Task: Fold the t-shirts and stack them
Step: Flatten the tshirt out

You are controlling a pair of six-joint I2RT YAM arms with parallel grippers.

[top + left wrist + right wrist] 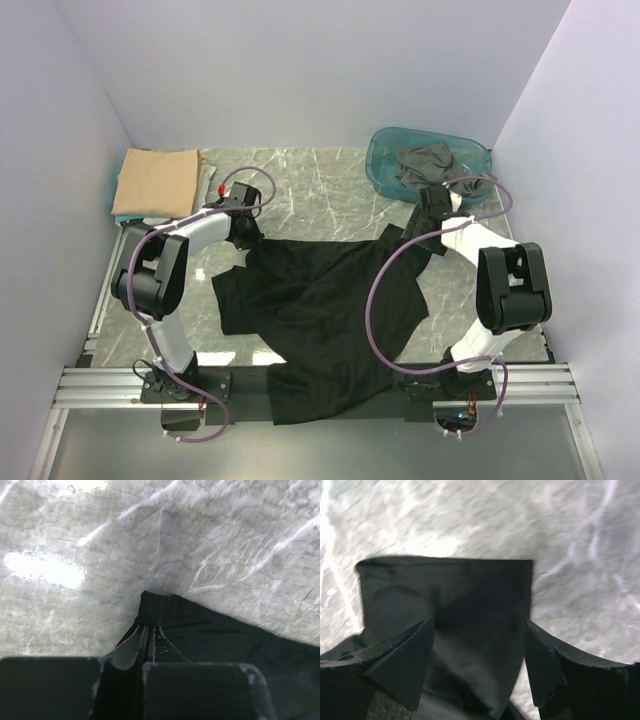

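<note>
A black t-shirt [320, 310] lies spread but rumpled across the marble table [330, 190], one end draped over the near edge, a tan t-shirt [155, 180] sits folded far left, and a dark grey t-shirt [422, 165] lies bunched in the teal tub [383, 150].

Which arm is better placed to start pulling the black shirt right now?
Left. The left gripper is shut on the black t-shirt's edge, while the right gripper stands open astride a sleeve, gripping nothing.
</note>
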